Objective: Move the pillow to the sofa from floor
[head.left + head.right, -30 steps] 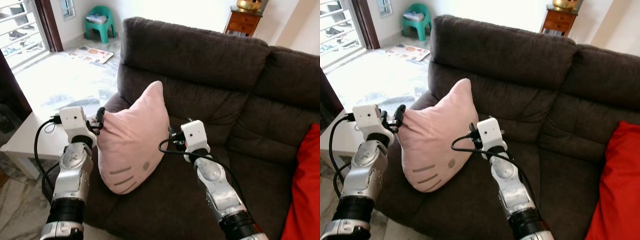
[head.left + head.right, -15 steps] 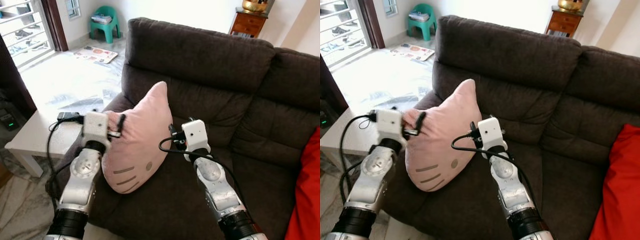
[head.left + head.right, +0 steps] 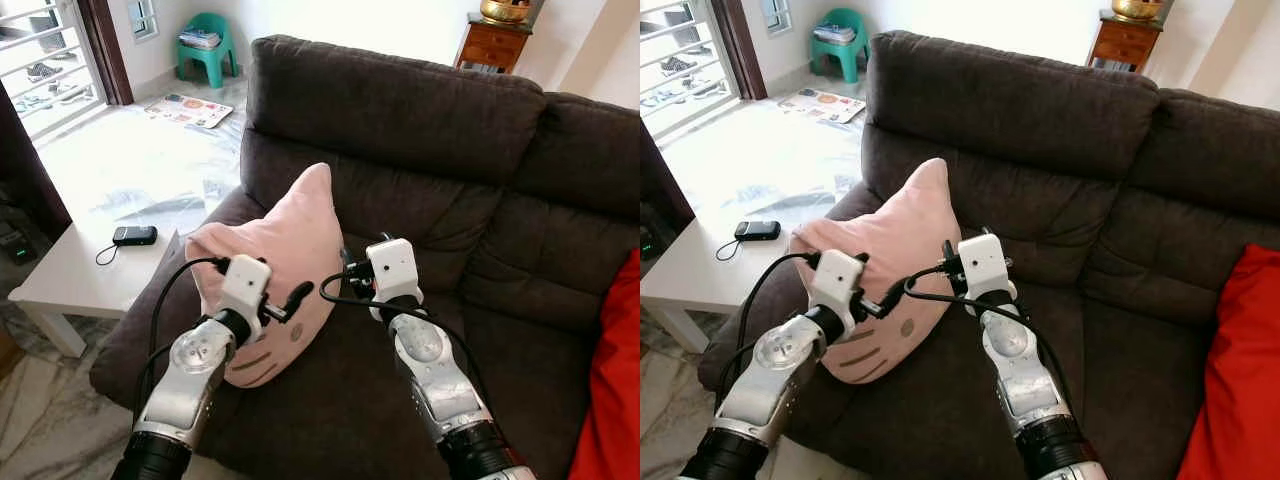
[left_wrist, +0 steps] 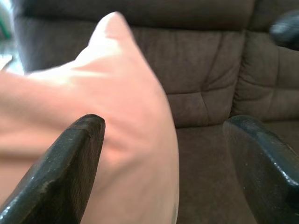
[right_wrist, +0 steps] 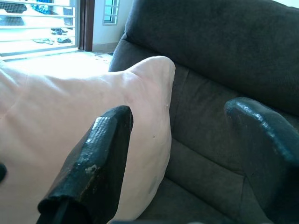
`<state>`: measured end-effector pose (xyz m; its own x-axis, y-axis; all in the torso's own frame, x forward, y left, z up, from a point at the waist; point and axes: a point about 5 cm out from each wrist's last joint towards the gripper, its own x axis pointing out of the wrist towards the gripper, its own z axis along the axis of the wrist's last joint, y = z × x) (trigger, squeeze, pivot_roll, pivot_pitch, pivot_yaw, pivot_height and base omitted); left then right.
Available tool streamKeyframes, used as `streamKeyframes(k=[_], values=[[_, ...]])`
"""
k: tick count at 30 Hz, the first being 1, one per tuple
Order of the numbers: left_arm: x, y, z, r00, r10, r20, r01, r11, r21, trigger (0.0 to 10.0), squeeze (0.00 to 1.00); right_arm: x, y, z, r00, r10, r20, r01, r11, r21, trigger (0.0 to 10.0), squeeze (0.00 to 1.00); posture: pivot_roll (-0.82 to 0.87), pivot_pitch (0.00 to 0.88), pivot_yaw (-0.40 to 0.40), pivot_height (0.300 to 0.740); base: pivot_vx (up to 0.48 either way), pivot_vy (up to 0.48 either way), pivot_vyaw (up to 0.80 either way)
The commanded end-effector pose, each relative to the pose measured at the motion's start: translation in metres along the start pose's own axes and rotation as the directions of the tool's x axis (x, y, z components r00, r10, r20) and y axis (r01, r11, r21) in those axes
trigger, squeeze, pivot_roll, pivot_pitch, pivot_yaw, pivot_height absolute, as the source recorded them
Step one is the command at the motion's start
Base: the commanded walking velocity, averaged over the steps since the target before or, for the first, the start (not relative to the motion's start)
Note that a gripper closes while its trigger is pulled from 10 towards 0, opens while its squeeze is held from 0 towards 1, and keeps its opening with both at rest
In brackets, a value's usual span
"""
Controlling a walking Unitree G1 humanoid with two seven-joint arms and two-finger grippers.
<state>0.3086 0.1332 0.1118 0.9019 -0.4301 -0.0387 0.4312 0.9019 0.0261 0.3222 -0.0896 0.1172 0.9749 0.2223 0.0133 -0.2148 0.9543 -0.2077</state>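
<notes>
Pillow, pink, soft plush with a pointed ear corner, stands propped on the brown suede-like sofa seat by the armrest. Left hand and right hand both spread apart, gripping nothing. Placement looks done; next call is pulling arms clear without toppling it.

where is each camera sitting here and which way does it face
Left and right eye views: on the head, looking forward and down at the brown sofa; both silver arms show, with the left gripper and right gripper by the pink pillow.
Left wrist view: along its open black fingers at the pillow.
Right wrist view: along its open fingers at the pillow.
All views share pillow and sofa.
</notes>
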Motion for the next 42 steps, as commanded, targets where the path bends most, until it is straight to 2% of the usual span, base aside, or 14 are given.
streamKeyframes(k=[1, 4, 7, 11, 14, 16, 20, 22, 28, 32, 34, 38, 39, 42], values=[[0.003, 0.004, -0.002, 1.0, 0.009, -0.007, -0.009, 0.998, -0.058, 10.0, 0.0, 0.0, -0.005, 0.0, 1.0, -0.02, 0.004, 0.02, 1.0, -0.002, 10.0, 0.0, 0.05, 0.0, -0.093, 0.74, 0.0, 0.0, 0.0], [0.0, 0.014, -0.008, 0.998, 0.058, -0.015, -0.059, 0.99, -0.131, 10.0, 0.0, 0.0, -0.007, 0.0, 1.0, -0.024, 0.005, 0.024, 1.0, -0.004, 10.0, 0.0, 0.05, 0.0, -0.101, 0.74, 0.0, 0.0, 0.0], [0.001, 0.022, -0.006, 0.995, 0.099, 0.005, -0.098, 0.988, -0.119, 10.0, 0.0, 0.001, -0.007, 0.001, 1.0, -0.022, 0.006, 0.022, 1.0, -0.006, 10.0, 0.0, 0.05, 0.0, -0.104, 0.74, 0.0, 0.0, 0.0], [0.002, 0.035, 0.007, 0.974, 0.207, 0.093, -0.196, 0.973, -0.119, 10.0, 0.0, 0.001, -0.005, 0.001, 1.0, -0.014, 0.009, 0.014, 1.0, -0.023, 10.0, 0.0, 0.06, 0.0, -0.107, 0.74, 0.0, 0.0, 0.0], [-0.001, 0.042, 0.021, 0.948, 0.271, 0.166, -0.269, 0.963, -0.031, 10.0, 0.0, 0.001, -0.004, 0.001, 1.0, -0.014, 0.017, 0.014, 1.0, -0.013, 10.0, 0.0, 0.05, 0.0, -0.108, 0.74, 0.0, 0.0, 0.0], [-0.003, 0.04, 0.033, 0.935, 0.268, 0.233, -0.276, 0.961, 0.001, 10.0, 0.0, -0.001, -0.004, 0.002, 0.999, -0.014, 0.031, 0.015, 1.0, -0.008, 10.0, 0.0, 0.05, 0.0, -0.107, 0.74, 0.0, 0.0, 0.0], [-0.005, 0.024, 0.038, 0.944, 0.203, 0.259, -0.23, 0.97, 0.079, 10.0, 0.0, -0.004, -0.006, 0.002, 0.998, -0.031, 0.047, 0.031, 0.999, 0.006, 10.0, 0.0, 0.05, 0.0, -0.099, 0.74, 0.0, 0.0, 0.0], [-0.011, 0.017, 0.041, 0.932, 0.22, 0.289, -0.273, 0.949, 0.158, 10.0, 0.0, -0.007, -0.01, 0.005, 0.994, -0.063, 0.084, 0.059, 0.997, 0.048, 10.0, 0.0, 0.05, 0.0, -0.093, 0.74, 0.0, 0.0, 0.0], [-0.02, 0.015, 0.044, 0.891, 0.298, 0.342, -0.386, 0.894, 0.226, 10.0, 0.0, -0.015, -0.019, 0.013, 0.977, -0.143, 0.159, 0.12, 0.982, 0.145, 10.0, 0.0, 0.06, 0.0, -0.082, 0.74, 0.0, 0.0, 0.0], [-0.026, 0.012, 0.039, 0.882, 0.339, 0.326, -0.413, 0.891, 0.191, 10.0, 0.0, -0.027, -0.034, 0.013, 0.954, -0.225, 0.196, 0.191, 0.966, 0.175, 10.0, 0.0, 0.05, 0.0, -0.073, 0.74, 0.0, 0.0, 0.0], [-0.027, 0.014, 0.042, 0.872, 0.354, 0.337, -0.43, 0.884, 0.184, 10.0, 0.0, -0.037, -0.053, 0.005, 0.941, -0.288, 0.176, 0.258, 0.95, 0.176, 10.0, 0.0, 0.06, 0.0, -0.059, 0.74, 0.0, 0.0, 0.0], [-0.026, 0.018, 0.043, 0.872, 0.359, 0.334, -0.437, 0.878, 0.195, 10.0, 0.0, -0.046, -0.073, -0.004, 0.926, -0.347, 0.151, 0.322, 0.932, 0.166, 10.0, 0.0, 0.06, 0.0, -0.037, 0.74, 0.0, 0.0, 0.0], [-0.025, 0.022, 0.045, 0.87, 0.362, 0.335, -0.441, 0.875, 0.199, 10.0, 0.0, -0.051, -0.086, -0.01, 0.912, -0.391, 0.125, 0.37, 0.914, 0.166, 10.0, 0.0, 0.05, 0.0, -0.026, 0.74, 0.0, 0.0, 0.0], [-0.025, 0.026, 0.045, 0.869, 0.366, 0.334, -0.444, 0.874, 0.196, 10.0, 0.0, -0.055, -0.094, -0.015, 0.902, -0.416, 0.113, 0.397, 0.904, 0.158, 10.0, 0.0, 0.04, 0.0, -0.009, 0.74, 0.0, 0.0, 0.0]])
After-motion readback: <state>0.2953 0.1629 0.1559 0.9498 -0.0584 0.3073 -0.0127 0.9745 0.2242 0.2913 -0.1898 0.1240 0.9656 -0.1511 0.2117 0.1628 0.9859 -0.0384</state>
